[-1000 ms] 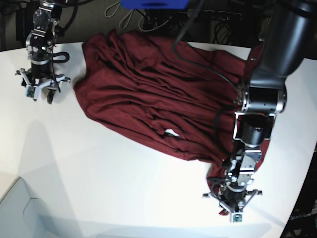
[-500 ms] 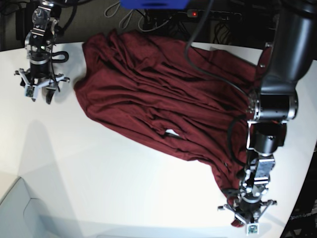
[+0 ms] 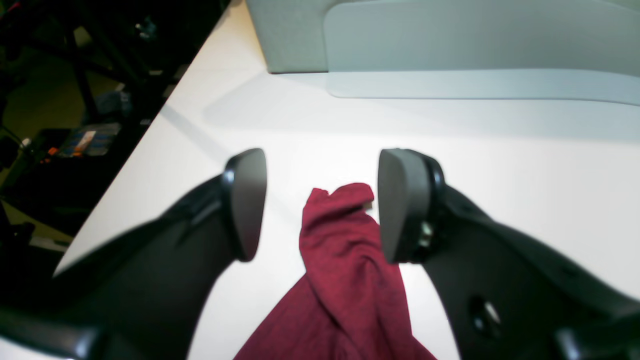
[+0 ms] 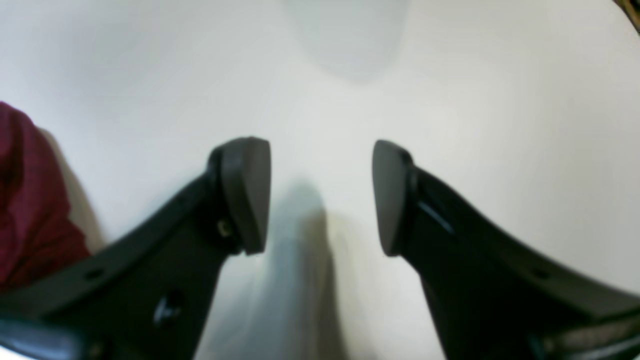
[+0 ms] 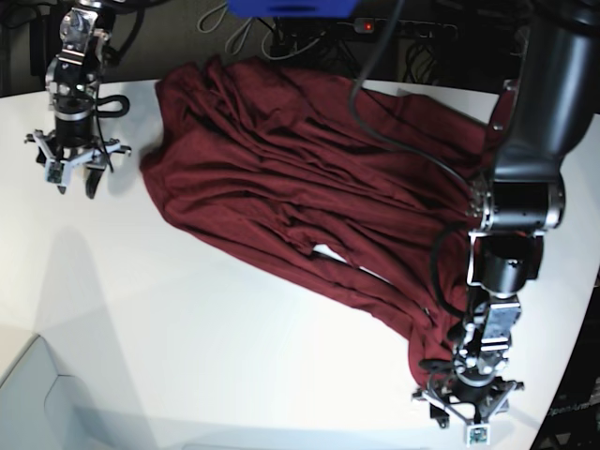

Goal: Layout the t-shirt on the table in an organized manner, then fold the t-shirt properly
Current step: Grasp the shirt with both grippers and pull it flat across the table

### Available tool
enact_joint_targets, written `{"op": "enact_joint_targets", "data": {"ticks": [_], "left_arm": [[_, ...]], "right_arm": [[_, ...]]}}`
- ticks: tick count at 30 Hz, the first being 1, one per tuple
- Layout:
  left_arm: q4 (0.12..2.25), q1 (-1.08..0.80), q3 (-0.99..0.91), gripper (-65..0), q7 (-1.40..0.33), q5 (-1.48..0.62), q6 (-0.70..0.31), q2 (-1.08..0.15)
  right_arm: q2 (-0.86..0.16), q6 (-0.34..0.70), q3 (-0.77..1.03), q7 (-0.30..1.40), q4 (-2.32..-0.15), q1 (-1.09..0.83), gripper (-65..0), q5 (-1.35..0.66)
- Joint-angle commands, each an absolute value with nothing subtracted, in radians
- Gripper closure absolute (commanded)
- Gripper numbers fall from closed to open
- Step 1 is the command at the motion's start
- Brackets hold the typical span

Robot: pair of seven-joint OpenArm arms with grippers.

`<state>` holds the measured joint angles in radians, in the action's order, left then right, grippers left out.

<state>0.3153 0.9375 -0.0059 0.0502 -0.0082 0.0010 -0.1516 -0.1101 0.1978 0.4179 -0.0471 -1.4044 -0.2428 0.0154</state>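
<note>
The maroon t-shirt (image 5: 281, 169) lies wrinkled and spread diagonally across the white table (image 5: 187, 328), from back left to front right. My left gripper (image 5: 466, 411) is at the front right, over the shirt's stretched corner. In the left wrist view this gripper (image 3: 322, 205) is open, and the shirt's corner (image 3: 345, 240) lies on the table between the fingers (image 3: 247, 200), apart from the pads. My right gripper (image 5: 80, 178) is at the back left, beside the shirt's edge. In the right wrist view it (image 4: 320, 195) is open and empty over bare table, with the shirt (image 4: 25, 210) at its left.
A pale grey panel (image 5: 37, 394) sits at the table's front-left corner and also shows in the left wrist view (image 3: 450, 45). The table's edge (image 3: 165, 125) runs close to the left gripper, with dark floor clutter beyond. Cables (image 5: 281, 28) hang behind the table.
My left arm has moved toward the front right, and the shirt's corner has stretched out that way with it. My right gripper has shifted slightly toward the back.
</note>
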Motion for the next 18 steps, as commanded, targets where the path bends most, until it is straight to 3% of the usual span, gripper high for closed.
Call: {"op": "enact_joint_targets", "data": {"ticks": [1,13,15,18], "left_arm": [[0.343,0.943,-0.008,-34.3,0.068,-0.008,0.004,-0.154],[0.819,0.512,-0.008,-34.3,0.062,-0.008,0.004,-0.189],[0.845,0.455,-0.008,-34.3,0.062,-0.008,0.004,-0.203],[0.842,0.412,-0.008,-34.3,0.062,-0.008,0.004,-0.209]], "right_arm": [[-0.120,0.200,0.420,-0.076,-1.435,-0.240,-33.1,0.007],[-0.108,0.200,0.191,-0.074,-1.469,-0.170,-31.5,0.005],[-0.108,0.200,0.139,-0.058,-1.468,-0.148,-26.9,0.005],[-0.107,0.200,0.073,0.027,-1.445,-0.091,-14.2,0.005]]}}
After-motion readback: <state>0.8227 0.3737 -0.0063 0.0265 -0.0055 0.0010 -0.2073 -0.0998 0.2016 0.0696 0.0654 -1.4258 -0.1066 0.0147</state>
